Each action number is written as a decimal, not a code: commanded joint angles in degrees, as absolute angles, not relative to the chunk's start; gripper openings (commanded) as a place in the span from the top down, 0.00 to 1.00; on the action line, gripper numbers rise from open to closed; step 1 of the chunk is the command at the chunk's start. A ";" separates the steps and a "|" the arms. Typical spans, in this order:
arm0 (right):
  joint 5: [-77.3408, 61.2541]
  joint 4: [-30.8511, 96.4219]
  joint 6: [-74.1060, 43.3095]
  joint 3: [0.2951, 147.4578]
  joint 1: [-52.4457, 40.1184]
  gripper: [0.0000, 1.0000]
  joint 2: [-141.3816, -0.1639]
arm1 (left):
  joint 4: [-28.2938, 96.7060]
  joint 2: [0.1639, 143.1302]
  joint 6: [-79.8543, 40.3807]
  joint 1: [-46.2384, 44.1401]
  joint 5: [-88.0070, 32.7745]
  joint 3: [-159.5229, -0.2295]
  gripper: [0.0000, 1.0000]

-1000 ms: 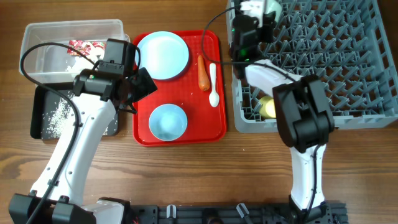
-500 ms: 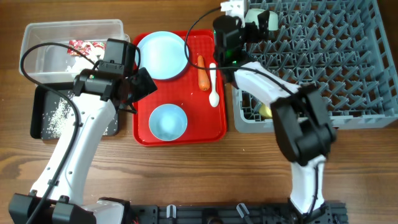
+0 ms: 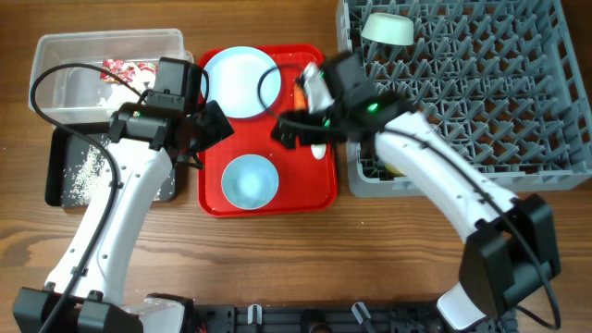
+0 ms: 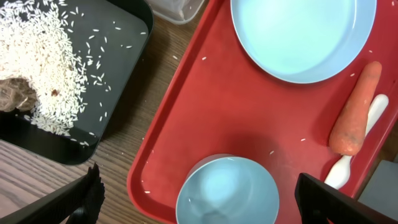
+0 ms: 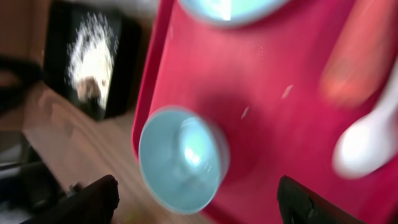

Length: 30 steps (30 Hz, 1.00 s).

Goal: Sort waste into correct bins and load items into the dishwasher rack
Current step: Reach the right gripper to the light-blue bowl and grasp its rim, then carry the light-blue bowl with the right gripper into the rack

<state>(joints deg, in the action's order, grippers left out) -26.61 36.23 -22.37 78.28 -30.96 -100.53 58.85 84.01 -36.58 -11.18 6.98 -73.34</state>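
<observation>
The light-blue bowl point(image 3: 250, 180) and the pale-blue plate point(image 3: 241, 81) sit on the red tray point(image 3: 217, 199). My right gripper point(image 3: 289, 132) hovers open and empty over the tray's middle, and its arm partly covers the carrot point(image 3: 301, 100) and the white spoon point(image 3: 319, 148). In the blurred right wrist view its jaws point(image 5: 199, 199) span the bowl point(image 5: 182, 158). My left gripper point(image 3: 205, 129) is open and empty over the tray's left edge, with the bowl point(image 4: 227, 191) below and to the right of its fingers point(image 4: 202, 202). The mint-green bowl point(image 3: 388, 29) lies in the grey rack point(image 3: 546, 176).
The clear tub point(image 3: 55, 55) holds the red-and-white wrapper point(image 3: 128, 69) and tissue point(image 3: 116, 83). The black tub point(image 3: 65, 190) holds rice point(image 4: 43, 56) and a brown lump point(image 4: 15, 96). The carrot point(image 4: 356, 112) and spoon point(image 4: 348, 165) lie at the tray's right side.
My right arm has swung from the rack's back-left corner down and left to over the tray. The mint-green bowl stays in the rack. The left arm has not moved.
</observation>
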 commanded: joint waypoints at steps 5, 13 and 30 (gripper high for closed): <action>-14.76 27.31 -43.75 66.37 -40.69 0.31 -101.60 | 58.70 84.36 -36.71 -11.11 6.92 -73.12 0.00; -11.64 21.39 -50.72 63.94 -42.68 0.62 -107.42 | 58.70 84.36 -36.71 -11.11 6.92 -73.12 0.00; 6.87 24.21 -44.73 65.67 -27.14 0.96 -77.58 | 58.70 84.36 -36.71 -11.11 6.94 -73.12 0.00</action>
<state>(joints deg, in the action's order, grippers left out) -5.17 23.81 -45.98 64.53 -30.70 -84.44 58.85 84.01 -36.58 -11.18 6.98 -73.34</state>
